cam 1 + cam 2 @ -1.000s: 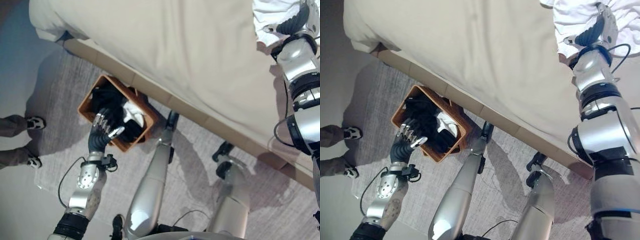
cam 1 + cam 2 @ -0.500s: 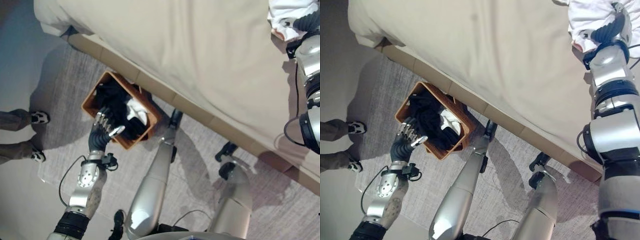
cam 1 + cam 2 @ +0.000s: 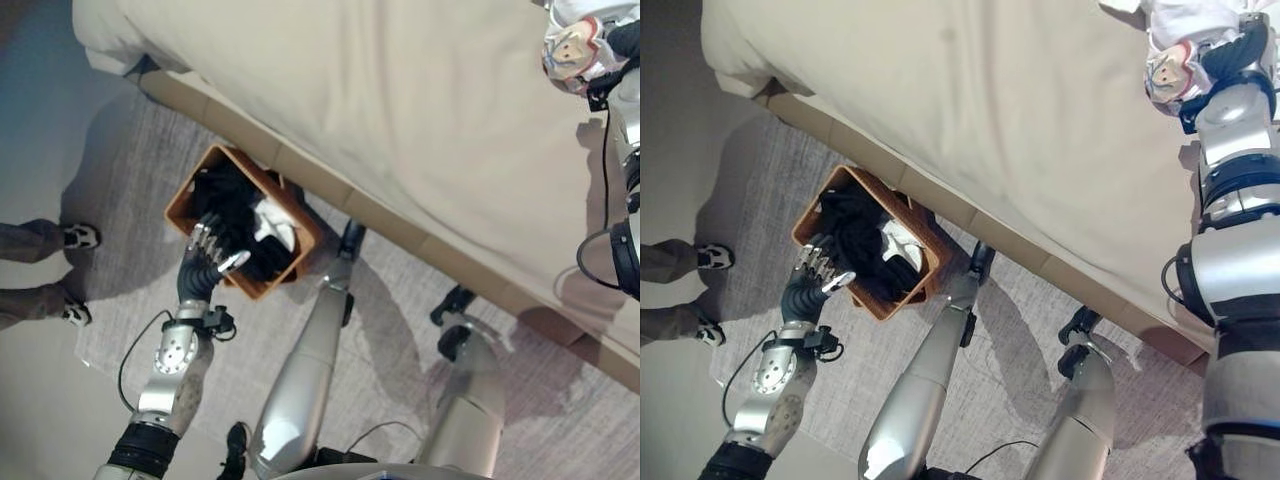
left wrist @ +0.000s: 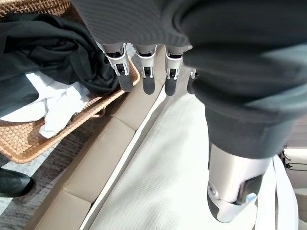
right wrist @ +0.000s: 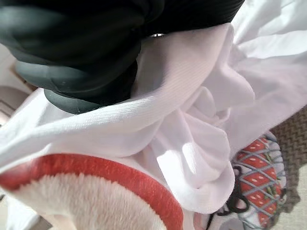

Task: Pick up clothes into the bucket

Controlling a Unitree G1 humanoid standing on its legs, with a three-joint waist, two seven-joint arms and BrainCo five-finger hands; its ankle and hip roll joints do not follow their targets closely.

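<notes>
A brown wicker basket stands on the rug beside the bed, holding black clothes and a white cloth. My left hand hovers at the basket's near rim, open, with its fingers straight and holding nothing. At the far right of the bed lies a bunched white garment with a red printed patch. My right hand is pressed into it. In the right wrist view the dark cover sits against folds of the white garment, and the fingers are buried in the cloth.
The wide beige bed fills the upper part, with its tan base running right behind the basket. A person's shoes stand at the left on the floor beside the grey rug.
The whole view has shifted a little. The white garment at my right hand has bunched up, and its red printed patch now shows. The left hand and the basket stay as they were.
</notes>
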